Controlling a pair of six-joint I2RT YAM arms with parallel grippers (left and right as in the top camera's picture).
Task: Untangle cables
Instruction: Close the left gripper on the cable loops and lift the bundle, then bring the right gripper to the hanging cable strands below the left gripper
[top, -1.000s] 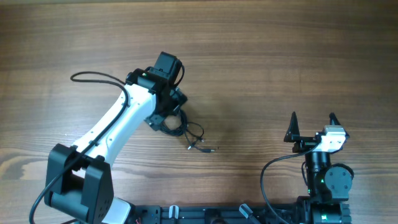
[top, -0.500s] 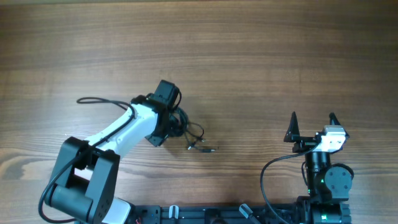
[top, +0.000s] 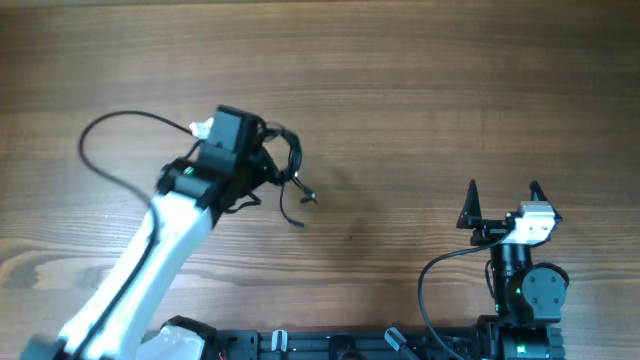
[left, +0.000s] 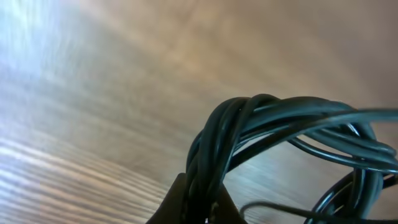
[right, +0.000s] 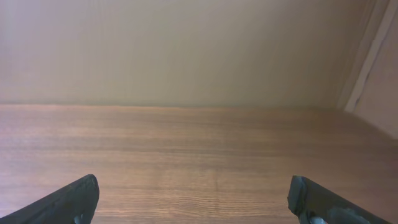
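Observation:
The cables (top: 292, 160) are a bundle of thin black cords, held up off the wooden table (top: 420, 90) left of centre. My left gripper (top: 272, 165) is shut on the bundle. Two loose ends with plug tips (top: 306, 196) dangle below it to the right. In the left wrist view the fingers (left: 177, 202) pinch a thick twist of strands, my left gripper (left: 202, 202) closed tight, and the cables (left: 280, 118) loop out to the right above the table. My right gripper (top: 503, 195) stands open at the front right, with nothing between its fingers (right: 78, 199) in the right wrist view.
The left arm's own thicker black cable (top: 100, 135) arcs out to the far left. Both arm bases and a black rail (top: 330, 345) line the front edge. A pale wall (right: 186, 50) rises behind the table's far edge.
My left gripper has shut on the cable bundle and carried it up and to the left, off the table. The loose ends now hang from it. The right arm has not moved.

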